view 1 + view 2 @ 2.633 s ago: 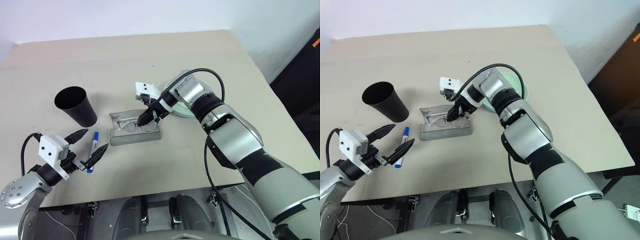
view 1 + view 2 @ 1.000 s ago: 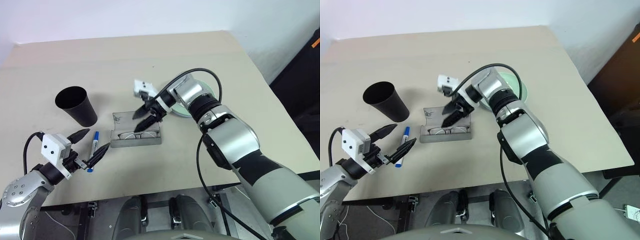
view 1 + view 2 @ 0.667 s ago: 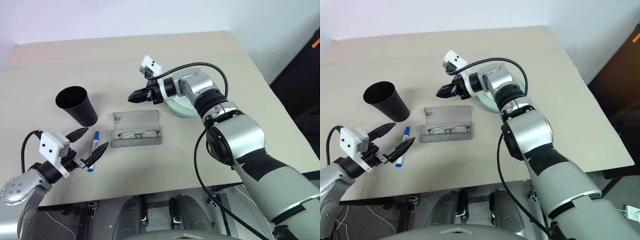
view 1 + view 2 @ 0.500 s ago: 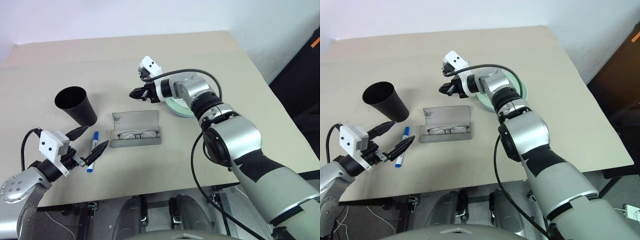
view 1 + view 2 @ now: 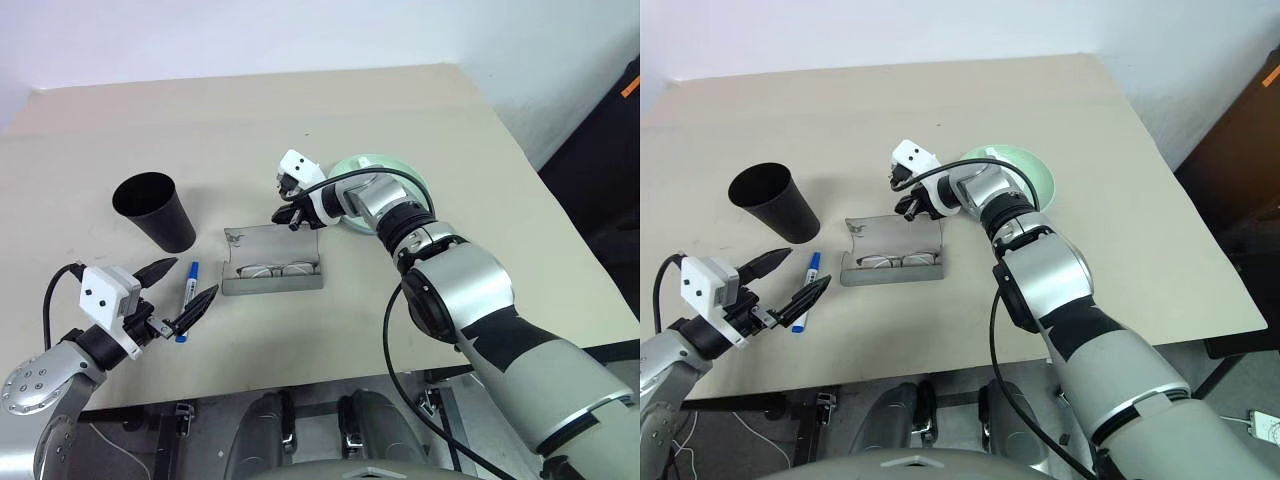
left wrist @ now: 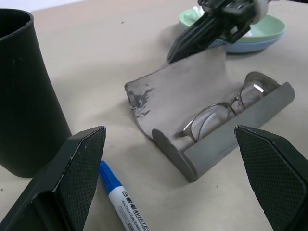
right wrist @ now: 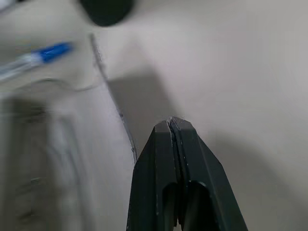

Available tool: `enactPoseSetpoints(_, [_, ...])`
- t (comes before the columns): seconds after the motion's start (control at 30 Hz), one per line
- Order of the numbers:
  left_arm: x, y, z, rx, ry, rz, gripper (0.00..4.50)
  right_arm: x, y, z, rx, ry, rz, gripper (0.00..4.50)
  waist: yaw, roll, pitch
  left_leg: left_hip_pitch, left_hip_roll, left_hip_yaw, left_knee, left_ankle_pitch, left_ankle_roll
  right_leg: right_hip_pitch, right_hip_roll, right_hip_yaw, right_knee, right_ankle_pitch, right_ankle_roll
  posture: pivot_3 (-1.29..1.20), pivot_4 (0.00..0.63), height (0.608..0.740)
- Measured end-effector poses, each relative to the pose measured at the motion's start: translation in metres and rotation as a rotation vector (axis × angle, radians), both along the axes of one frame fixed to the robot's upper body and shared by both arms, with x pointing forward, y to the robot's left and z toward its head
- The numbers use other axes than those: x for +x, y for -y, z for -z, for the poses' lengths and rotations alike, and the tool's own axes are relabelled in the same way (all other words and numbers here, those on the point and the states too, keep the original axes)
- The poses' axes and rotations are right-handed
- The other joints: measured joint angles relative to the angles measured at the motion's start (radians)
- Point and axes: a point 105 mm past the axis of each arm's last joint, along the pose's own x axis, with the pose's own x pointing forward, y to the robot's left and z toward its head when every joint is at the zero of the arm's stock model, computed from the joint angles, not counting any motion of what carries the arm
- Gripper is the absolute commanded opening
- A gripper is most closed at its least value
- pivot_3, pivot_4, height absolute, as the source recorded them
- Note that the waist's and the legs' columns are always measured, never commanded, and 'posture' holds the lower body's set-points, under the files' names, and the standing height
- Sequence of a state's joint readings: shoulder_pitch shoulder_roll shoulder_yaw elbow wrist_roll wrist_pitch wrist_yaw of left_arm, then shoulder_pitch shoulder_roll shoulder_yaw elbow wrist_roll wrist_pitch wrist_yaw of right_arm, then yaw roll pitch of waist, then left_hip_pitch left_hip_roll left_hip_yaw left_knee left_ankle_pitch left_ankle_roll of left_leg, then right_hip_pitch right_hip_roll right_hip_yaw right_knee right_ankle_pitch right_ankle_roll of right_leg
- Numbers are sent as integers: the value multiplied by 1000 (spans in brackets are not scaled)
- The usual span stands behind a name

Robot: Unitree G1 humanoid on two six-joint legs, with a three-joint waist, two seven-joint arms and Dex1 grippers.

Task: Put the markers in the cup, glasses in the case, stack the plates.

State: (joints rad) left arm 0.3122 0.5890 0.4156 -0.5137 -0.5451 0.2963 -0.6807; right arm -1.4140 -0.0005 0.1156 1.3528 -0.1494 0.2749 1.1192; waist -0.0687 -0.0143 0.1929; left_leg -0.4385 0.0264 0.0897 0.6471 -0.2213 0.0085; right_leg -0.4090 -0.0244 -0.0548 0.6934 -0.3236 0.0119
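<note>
- Right gripper (image 5: pixel 290 214): fingers pressed together, empty, at the open lid of the case (image 5: pixel 272 260).
- Glasses (image 5: pixel 275 270) already inside, plates (image 5: pixel 380 190) stacked.
- Blue marker (image 5: pixel 187 289) not yet in the cup (image 5: pixel 154 211).
- Left gripper (image 5: pixel 176 296) spread wide.

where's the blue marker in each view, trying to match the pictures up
Left eye view: blue marker left of the case, below the cup.
Right eye view: same spot.
Left wrist view: low, between the left fingers.
Right wrist view: blurred, upper corner.
Shared landmark: the case.
</note>
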Motion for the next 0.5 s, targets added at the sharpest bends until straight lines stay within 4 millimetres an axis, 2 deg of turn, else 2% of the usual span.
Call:
enactPoseSetpoints(0.4, [2,0,-2,-2,11,-1,4500,-28,3,-4,-35,-119,-246,36,0,0,0,0,0,0,0,0,-2,-1,-1,0,1,0,0,0,150,715])
enactPoseSetpoints(0.5, [3,-2,-1,1,5,-4,4500,-34,4,2,-31,-136,-287,36,0,0,0,0,0,0,-1,0,-3,-1,-1,0,1,0,0,0,150,715])
